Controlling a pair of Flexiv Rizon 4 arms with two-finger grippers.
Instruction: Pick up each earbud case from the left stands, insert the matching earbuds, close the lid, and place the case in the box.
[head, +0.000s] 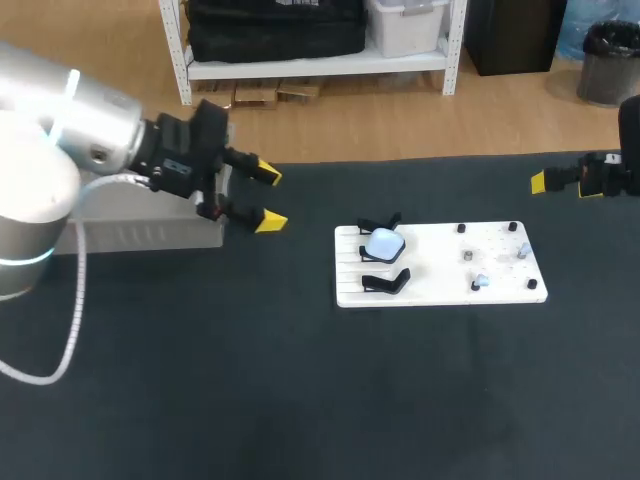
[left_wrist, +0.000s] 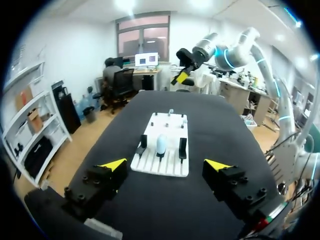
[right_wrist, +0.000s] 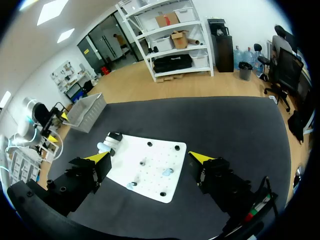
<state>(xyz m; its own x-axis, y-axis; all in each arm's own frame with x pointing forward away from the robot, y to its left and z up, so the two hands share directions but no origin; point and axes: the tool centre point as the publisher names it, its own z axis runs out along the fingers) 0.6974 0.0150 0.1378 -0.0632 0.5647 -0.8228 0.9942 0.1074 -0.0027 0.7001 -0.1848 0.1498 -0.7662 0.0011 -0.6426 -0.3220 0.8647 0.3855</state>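
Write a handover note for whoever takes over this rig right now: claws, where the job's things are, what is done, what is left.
Left claw: open, empty, beside the box.
Right claw: open, empty, at the table's right edge.
One earbud case sits on the middle stand of the white board; the front stand is empty. Small bluish pieces, likely earbuds, lie on the board's right half.
Done: the box's inside is hidden.
Left: pick up this case, insert earbuds, close it, box it.

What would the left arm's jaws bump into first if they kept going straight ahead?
Most likely the white board, near edge first, then the pale blue earbud case between the black stands. They are well above the table, so they might pass above it.
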